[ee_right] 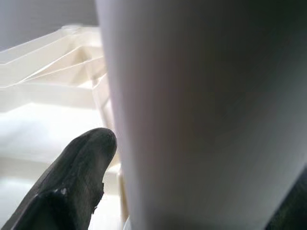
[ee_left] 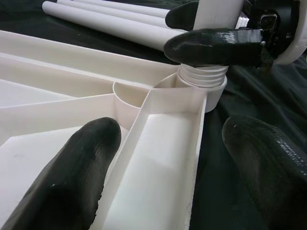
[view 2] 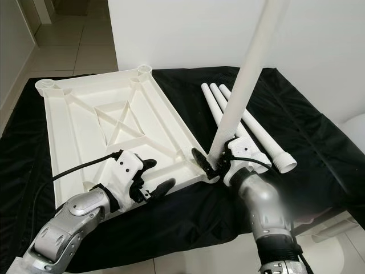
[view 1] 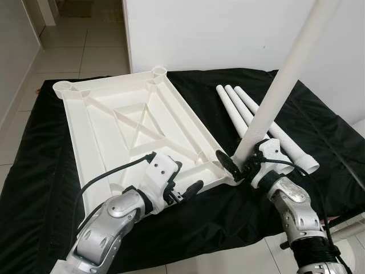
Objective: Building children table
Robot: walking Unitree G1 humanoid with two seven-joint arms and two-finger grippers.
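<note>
Left wrist view: threaded end of leg sits in corner socket of upturned tabletop, near edge of black-covered bench. Right gripper clamps leg, long axis nearly upright, tilted. Left gripper, fingers apart, straddles tabletop's near rim just beside. Three spare legs lie behind.

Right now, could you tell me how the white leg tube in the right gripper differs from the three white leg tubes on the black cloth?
The gripped white plastic leg tube stands nearly upright, its threaded end in the tabletop's corner socket; the three loose white tubes lie flat, side by side. The right gripper holds the first; nothing touches the others. All look alike.
</note>
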